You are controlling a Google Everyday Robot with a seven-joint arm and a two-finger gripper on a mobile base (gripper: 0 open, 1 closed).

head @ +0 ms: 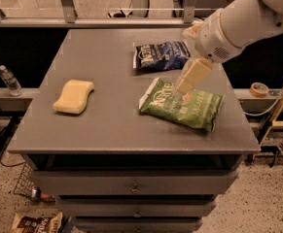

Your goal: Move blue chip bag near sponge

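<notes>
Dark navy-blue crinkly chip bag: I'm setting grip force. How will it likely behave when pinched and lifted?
The dark navy-blue crinkly chip bag looks wrinkled and puffed, so it probably dents and sags, and is light. Its shiny film may slip. The cream gripper hangs over the larger green chip bag.

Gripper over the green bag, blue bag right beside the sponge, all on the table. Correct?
No. The camera view shows the blue bag far from the sponge, across the table, just behind the green bag. The gripper is over the green bag.
</notes>
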